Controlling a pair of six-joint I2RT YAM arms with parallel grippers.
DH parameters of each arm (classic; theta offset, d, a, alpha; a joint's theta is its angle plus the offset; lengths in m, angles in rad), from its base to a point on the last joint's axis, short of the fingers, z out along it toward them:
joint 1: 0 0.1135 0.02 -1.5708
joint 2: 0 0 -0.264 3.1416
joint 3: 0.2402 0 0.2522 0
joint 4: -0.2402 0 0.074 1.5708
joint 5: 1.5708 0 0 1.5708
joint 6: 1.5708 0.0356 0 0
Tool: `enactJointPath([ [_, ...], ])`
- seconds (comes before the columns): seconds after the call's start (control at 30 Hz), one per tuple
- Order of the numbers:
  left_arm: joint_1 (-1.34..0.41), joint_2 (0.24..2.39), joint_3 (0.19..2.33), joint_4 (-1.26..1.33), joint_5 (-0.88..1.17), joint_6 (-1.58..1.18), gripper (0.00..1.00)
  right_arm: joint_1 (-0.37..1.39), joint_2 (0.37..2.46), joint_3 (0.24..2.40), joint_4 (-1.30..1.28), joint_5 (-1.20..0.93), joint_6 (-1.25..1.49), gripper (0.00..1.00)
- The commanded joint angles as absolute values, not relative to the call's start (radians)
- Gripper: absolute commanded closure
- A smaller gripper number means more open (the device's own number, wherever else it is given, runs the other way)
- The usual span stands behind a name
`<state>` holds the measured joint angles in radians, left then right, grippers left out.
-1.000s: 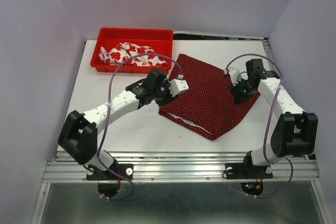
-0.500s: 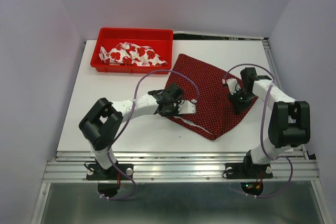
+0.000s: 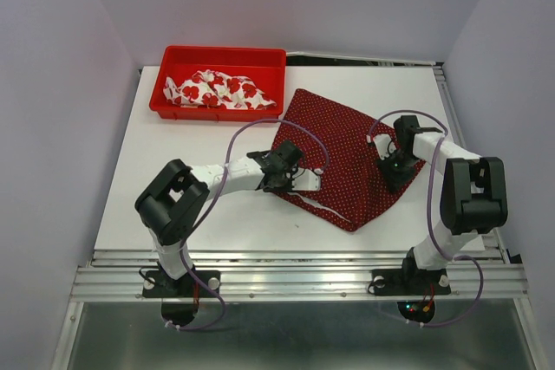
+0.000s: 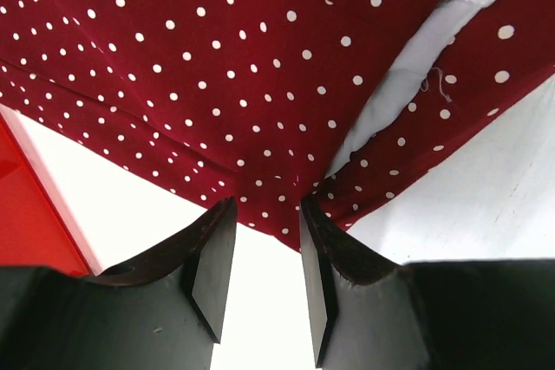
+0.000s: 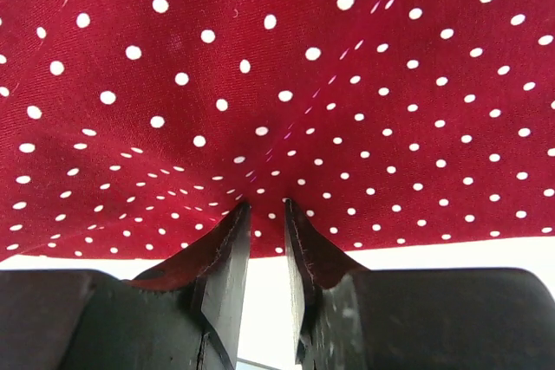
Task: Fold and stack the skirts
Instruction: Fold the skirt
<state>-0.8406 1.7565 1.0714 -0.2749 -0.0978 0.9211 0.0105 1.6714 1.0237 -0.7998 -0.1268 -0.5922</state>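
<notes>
One skirt's (image 3: 347, 153) edges meet left gripper (image 4: 263, 205), right gripper (image 5: 264, 205).

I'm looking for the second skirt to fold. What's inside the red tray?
The white flowered skirt lies crumpled inside the red tray. The tray floor beneath it is covered, so anything under it cannot be seen.

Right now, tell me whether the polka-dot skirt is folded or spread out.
Spread out. The polka-dot skirt lies as one flat diamond on the table, not doubled over.
</notes>
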Motion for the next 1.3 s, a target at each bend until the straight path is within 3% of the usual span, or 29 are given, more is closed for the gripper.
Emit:
enactJointPath([
  [0.0, -0.844, 1.703, 1.062, -0.311, -0.057, 0.939, 0.53, 0.008, 1.672, 1.029, -0.773, -0.112, -0.581, 0.72],
  [0.47, -0.856, 1.738, 1.066, -0.282, -0.043, 0.916, 0.55, 0.008, 1.666, 1.034, -0.773, -0.107, -0.586, 0.71],
  [0.73, -0.847, 1.694, 1.029, -0.239, -0.094, 0.902, 0.99, 0.008, 1.661, 1.02, -0.764, -0.083, -0.601, 0.71],
  [1.03, -0.81, 1.468, 0.875, -0.261, -0.109, 0.937, 1.0, 0.008, 1.643, 1.003, -0.765, -0.063, -0.623, 0.71],
  [1.27, -0.779, 1.474, 0.75, -0.164, -0.132, 0.939, 1.0, 0.008, 1.623, 0.963, -0.773, -0.044, -0.658, 0.72],
])
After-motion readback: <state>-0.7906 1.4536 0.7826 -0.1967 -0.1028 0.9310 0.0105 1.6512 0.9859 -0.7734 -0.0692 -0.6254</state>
